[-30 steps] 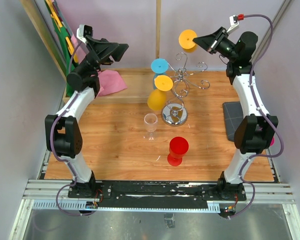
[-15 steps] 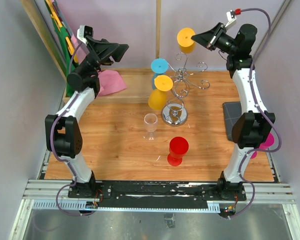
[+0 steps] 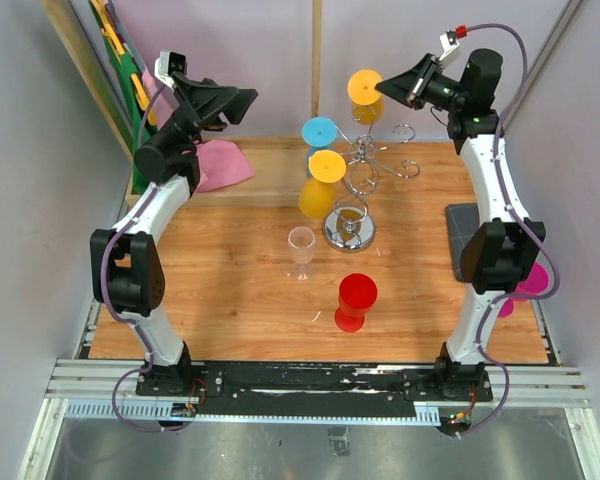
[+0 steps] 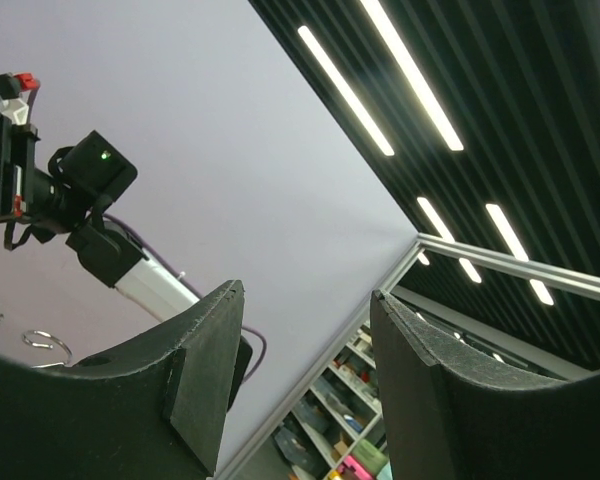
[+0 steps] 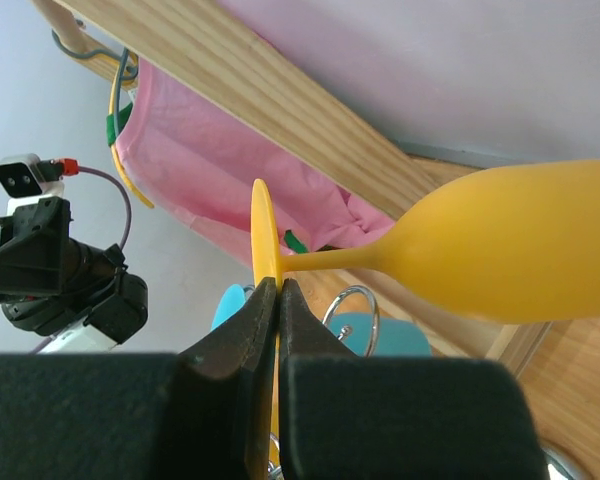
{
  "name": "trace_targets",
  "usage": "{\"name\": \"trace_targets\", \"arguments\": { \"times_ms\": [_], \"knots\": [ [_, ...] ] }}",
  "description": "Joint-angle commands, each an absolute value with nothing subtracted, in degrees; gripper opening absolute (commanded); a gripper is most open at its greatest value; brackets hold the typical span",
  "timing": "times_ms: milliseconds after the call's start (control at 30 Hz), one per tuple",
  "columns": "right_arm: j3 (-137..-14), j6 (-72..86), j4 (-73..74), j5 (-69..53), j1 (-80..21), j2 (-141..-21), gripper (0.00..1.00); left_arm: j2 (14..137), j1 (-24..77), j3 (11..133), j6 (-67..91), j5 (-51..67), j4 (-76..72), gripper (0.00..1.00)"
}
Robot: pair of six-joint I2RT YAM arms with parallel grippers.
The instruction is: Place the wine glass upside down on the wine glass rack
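Gaping empty at far left, the left claw [image 3: 244, 97] points upward. The yellow wine glass [image 3: 365, 88] hangs foot-up, bowl down, above and behind the wine glass rack [image 3: 365, 165]. The right claw [image 3: 388, 86] pinches its foot rim, so the rack's hooks lie below.

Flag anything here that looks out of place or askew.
Nothing looks spilled or broken. One oddity: a magenta object sits at the table's right edge, mostly hidden behind the right arm. The held yellow wine glass hangs bowl down, pinched by its foot between the right fingers.
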State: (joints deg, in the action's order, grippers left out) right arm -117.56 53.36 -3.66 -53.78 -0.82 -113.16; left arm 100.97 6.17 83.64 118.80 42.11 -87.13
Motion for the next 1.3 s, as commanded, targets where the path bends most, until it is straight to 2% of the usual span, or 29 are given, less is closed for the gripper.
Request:
{"name": "trace_targets", "arguments": {
  "times_ms": [0,567,1267],
  "knots": [
    [-119.97,50.88,-2.01,-55.2,-3.49,-113.28,0.01,99.39,5.8,83.19,128.85,42.23,-102.57,0.58],
    [-116.14,49.77,-1.18,-55.84,-5.5,-113.91,0.01,98.91,5.8,83.08,128.92,41.87,-102.56,0.58],
    [-109.08,48.0,-0.97,-56.95,-6.28,-106.89,0.01,98.28,5.8,81.48,128.36,41.99,-102.51,0.58]
  ]
}}
